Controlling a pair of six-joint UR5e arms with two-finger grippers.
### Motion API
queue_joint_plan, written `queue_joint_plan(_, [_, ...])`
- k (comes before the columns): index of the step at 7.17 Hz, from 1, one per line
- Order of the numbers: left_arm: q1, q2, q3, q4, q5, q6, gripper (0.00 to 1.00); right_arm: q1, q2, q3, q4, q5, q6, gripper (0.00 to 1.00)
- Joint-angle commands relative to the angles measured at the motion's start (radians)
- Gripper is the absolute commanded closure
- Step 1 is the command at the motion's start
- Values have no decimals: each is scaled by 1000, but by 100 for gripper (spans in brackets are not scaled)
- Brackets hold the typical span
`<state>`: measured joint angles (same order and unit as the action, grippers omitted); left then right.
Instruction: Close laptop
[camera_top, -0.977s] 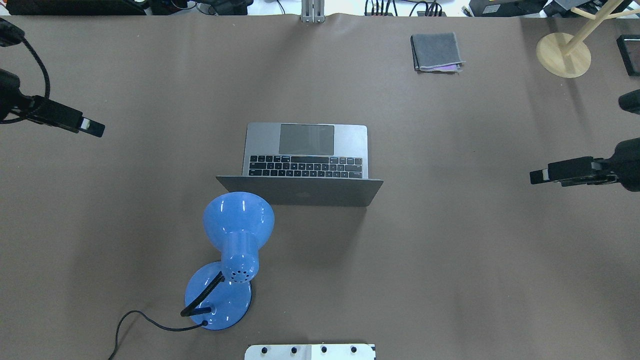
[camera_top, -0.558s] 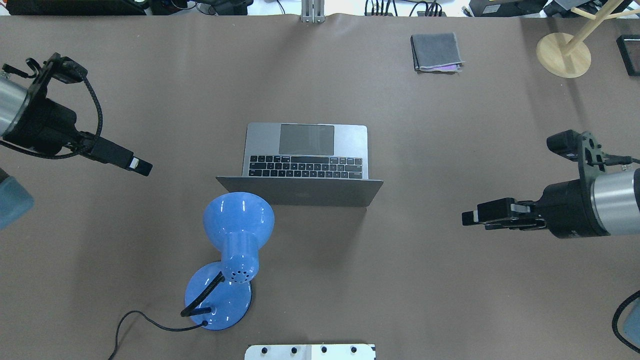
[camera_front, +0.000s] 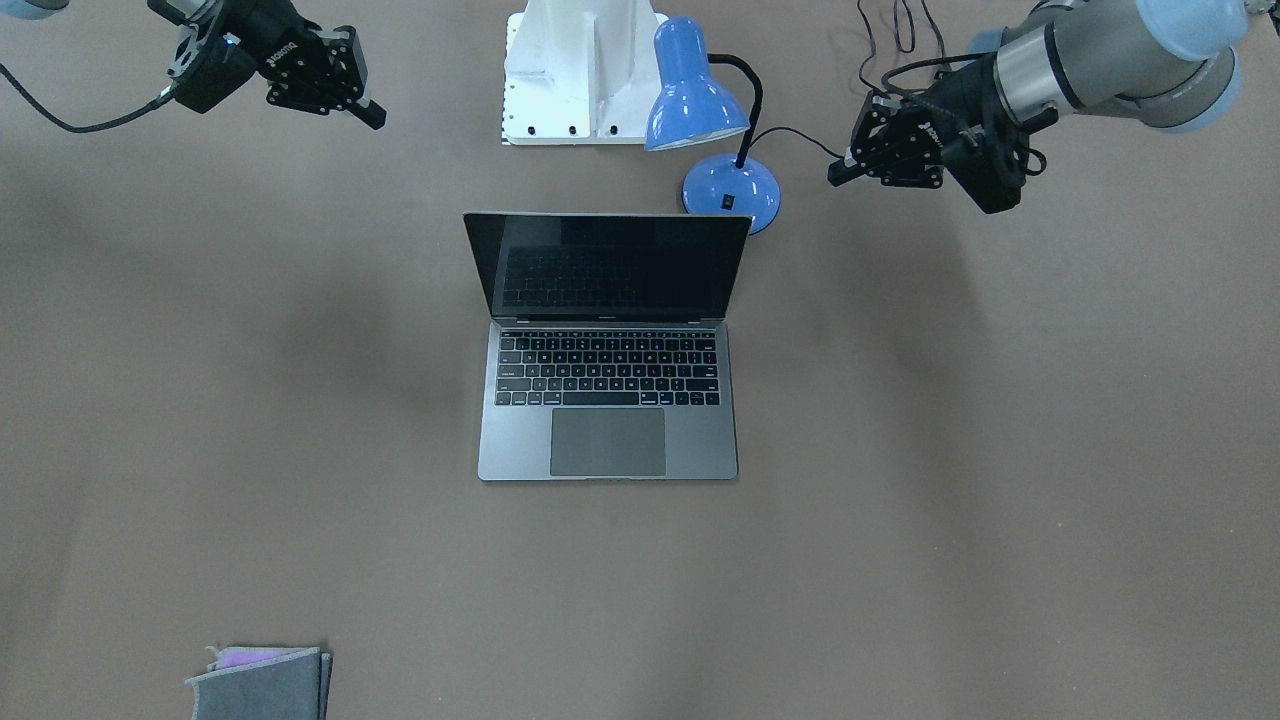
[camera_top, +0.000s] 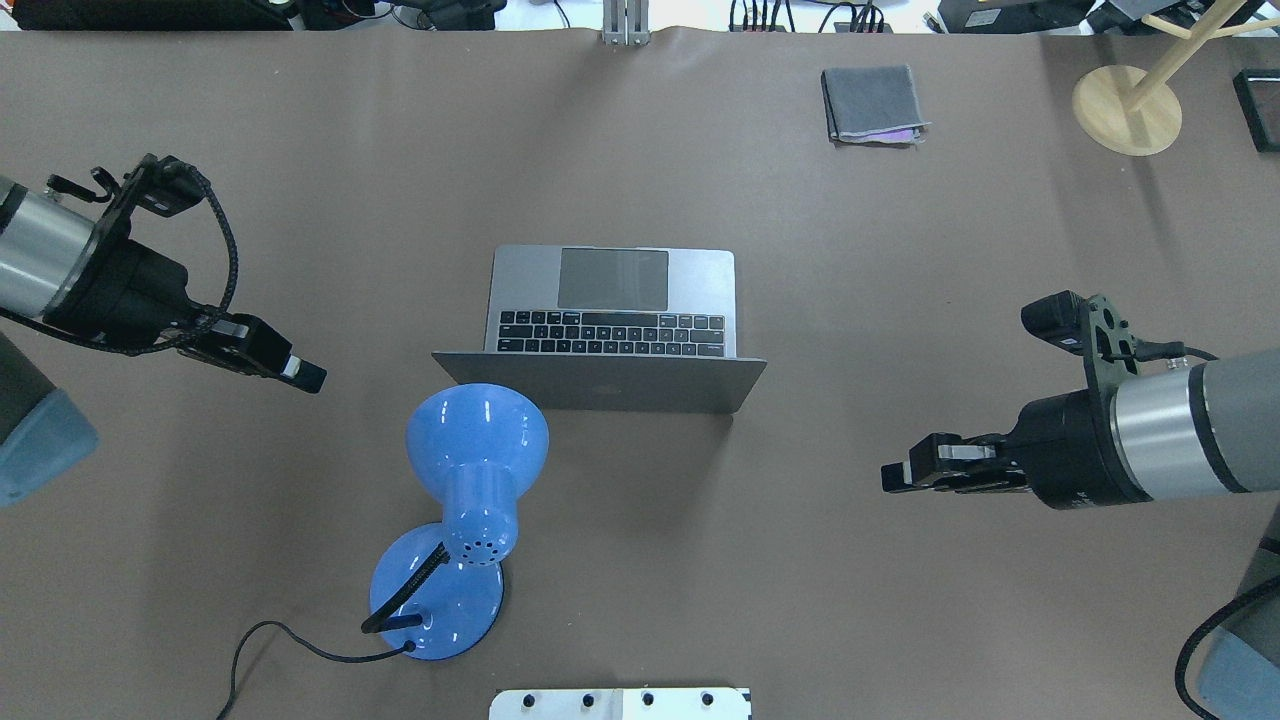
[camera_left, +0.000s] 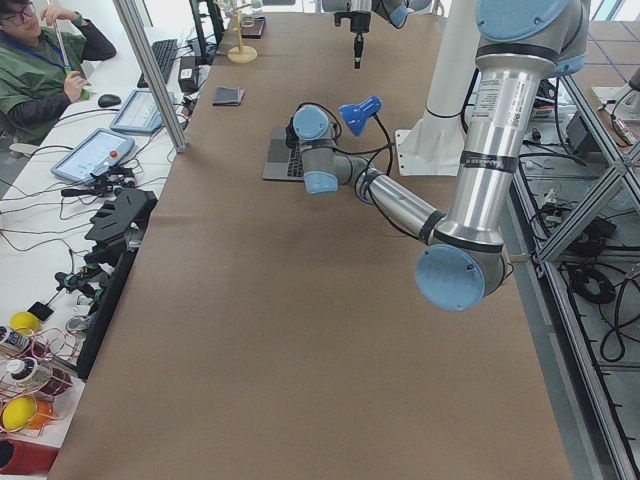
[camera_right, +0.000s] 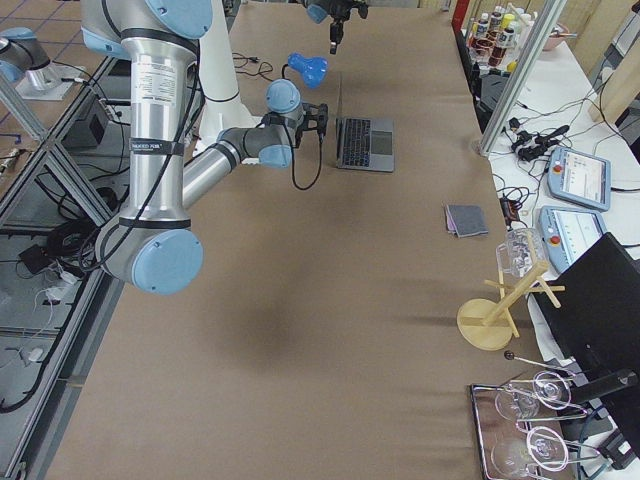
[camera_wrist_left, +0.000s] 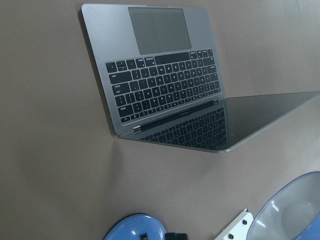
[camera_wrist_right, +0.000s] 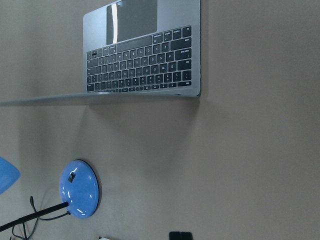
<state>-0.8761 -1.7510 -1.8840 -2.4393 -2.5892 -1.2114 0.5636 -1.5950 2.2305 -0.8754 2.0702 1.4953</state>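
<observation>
At the middle of the brown surface (camera_top: 900, 250) the laptop (camera_top: 612, 300) sits open, lid raised (screen dark), with a blue desk lamp (camera_top: 476, 440) just behind the lid's left corner. The left fingers (camera_top: 306, 374) and right fingers (camera_top: 893, 478) hover on either side of it toward the robot's edge. Each pair is pressed together on nothing, well apart from the laptop.

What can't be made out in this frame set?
- Exterior left view: the laptop is mostly hidden behind the near left arm.
- Every view but the wrist ones: the key legends are too small to read.
- Overhead view: the lamp cord runs off the bottom edge, so its end is unseen.
- Front-facing view: the folded cloth is cut by the bottom edge, and the pink layer behind it cannot be identified.
</observation>
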Motion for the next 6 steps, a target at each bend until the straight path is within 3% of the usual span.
queue_joint_plan(1, [31,-5,6,-6,0,-86,100,-62,183,0,-232,-91,62,100])
queue_joint_plan(3, [60,-22,20,-4,30,-88,100,-117,231,-9,-286,-139,62,100])
queue_joint_plan(6, [178,-114,40,-3,177,-212,100,-93,311,-107,-287,-154,57,100])
